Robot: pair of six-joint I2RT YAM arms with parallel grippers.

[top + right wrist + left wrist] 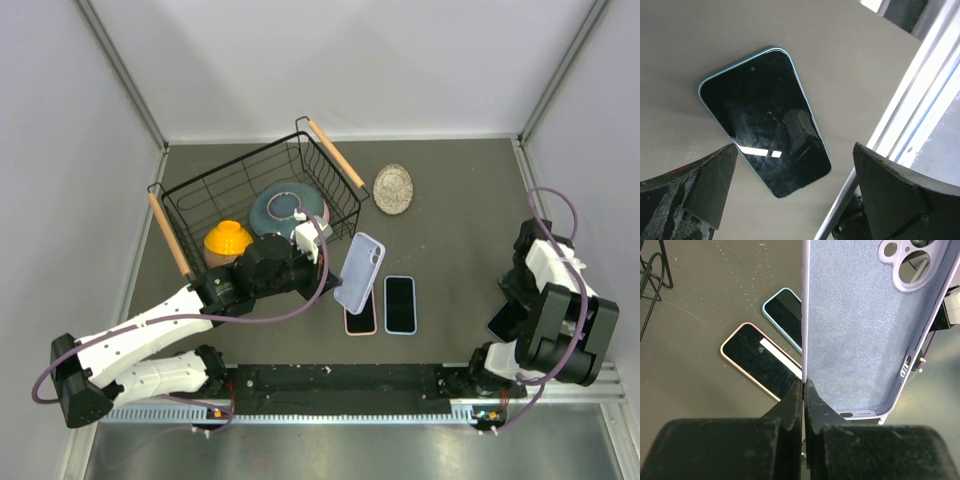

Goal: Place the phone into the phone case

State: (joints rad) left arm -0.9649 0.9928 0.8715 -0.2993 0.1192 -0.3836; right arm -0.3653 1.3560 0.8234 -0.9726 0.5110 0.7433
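Dark grey table (450, 200), black wire basket (200, 205) with wooden handles standing on it, pale round patterned disc (393, 188) just right of basket, pink-edged phone (760, 362) face up near-right of basket, blue-edged phone (400, 303) just beside it, further from basket

A lilac phone case (359, 272) is held tilted over a pink-rimmed phone (362, 323) lying flat beside a teal-rimmed phone (400, 304).

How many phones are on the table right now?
2. A pink-edged phone lies partly behind the held case; a blue-edged phone lies just right of it. Another could be hidden under the right arm.
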